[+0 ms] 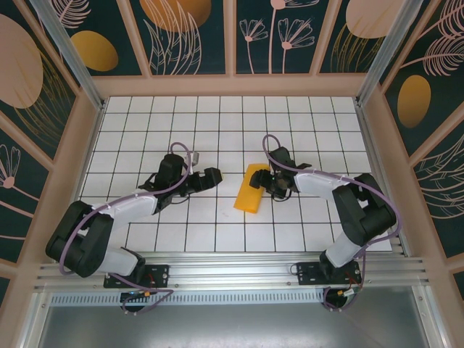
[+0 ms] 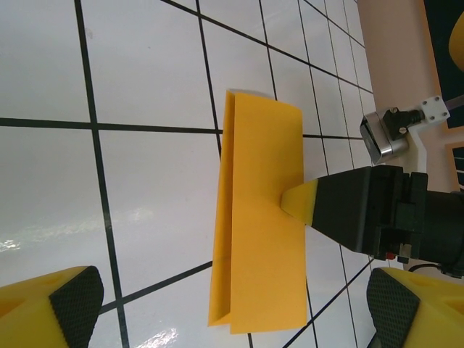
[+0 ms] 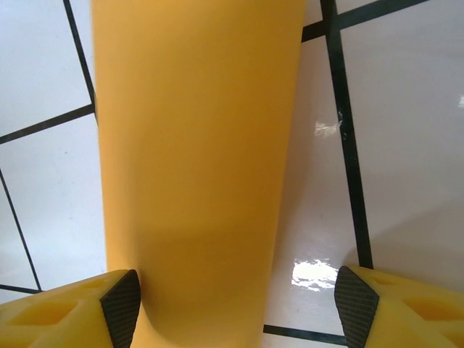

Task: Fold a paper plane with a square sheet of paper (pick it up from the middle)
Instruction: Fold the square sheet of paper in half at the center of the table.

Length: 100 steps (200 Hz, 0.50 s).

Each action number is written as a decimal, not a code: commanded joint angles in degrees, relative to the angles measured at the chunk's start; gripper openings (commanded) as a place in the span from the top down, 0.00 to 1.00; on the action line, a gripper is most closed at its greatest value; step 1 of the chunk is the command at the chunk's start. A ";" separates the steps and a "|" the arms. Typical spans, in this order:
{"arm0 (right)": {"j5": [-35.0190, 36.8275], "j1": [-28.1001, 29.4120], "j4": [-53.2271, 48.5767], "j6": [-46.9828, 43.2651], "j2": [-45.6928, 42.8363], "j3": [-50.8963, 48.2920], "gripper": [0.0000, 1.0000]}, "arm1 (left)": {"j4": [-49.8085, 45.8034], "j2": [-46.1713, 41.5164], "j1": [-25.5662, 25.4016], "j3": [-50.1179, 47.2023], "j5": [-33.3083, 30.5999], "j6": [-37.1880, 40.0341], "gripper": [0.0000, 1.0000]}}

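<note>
1. Lying flat near the middle of the table (image 1: 217, 123): the folded sheet of paper (image 1: 251, 188) (a long strip, its layers stacked).
2. On the left gripper (image 1: 212, 176), jaws spread wide, gripping nothing, just left of the sheet.
3. On the right gripper (image 1: 267, 181), jaws well apart too, with one fingertip (image 2: 301, 199) touching the sheet's right edge and nothing clamped.

Matt, smooth sheet of paper (image 2: 257, 217) on a glossy, reflective tiled tabletop (image 2: 145, 65).
</note>
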 commanded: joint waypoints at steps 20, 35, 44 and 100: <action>2.52 -0.19 -1.39 -0.91 -0.66 -1.83 0.27 | 1.58 2.58 -1.85 3.14 -0.15 0.07 0.05; 1.68 -0.37 -0.83 -0.43 0.14 -1.79 0.30 | 1.50 3.31 -2.30 3.67 -0.15 -0.13 0.05; 0.54 -0.38 0.74 0.16 0.28 -2.23 0.34 | 1.59 3.61 -2.51 3.81 -0.31 -0.20 0.06; -4.33 -0.51 5.09 -2.50 1.77 -0.67 0.45 | 1.40 3.96 -2.61 3.78 -1.02 -0.56 0.05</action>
